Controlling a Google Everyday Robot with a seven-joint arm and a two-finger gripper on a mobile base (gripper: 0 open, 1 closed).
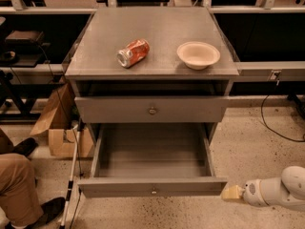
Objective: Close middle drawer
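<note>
Pincer near middle drawer front's right end

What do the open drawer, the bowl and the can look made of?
The middle drawer looks like grey painted metal, matte with thin flat walls. The bowl seems paper or moulded fibre, dull beige. The can looks aluminium, shiny silver end. The pincer sits beside the drawer front's right end.

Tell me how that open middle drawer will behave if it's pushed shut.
The middle drawer looks empty, so it should slide easily. Its metal front likely stays stiff. The gripper sits at the front's right end, so an off-centre push might skew it.
</note>
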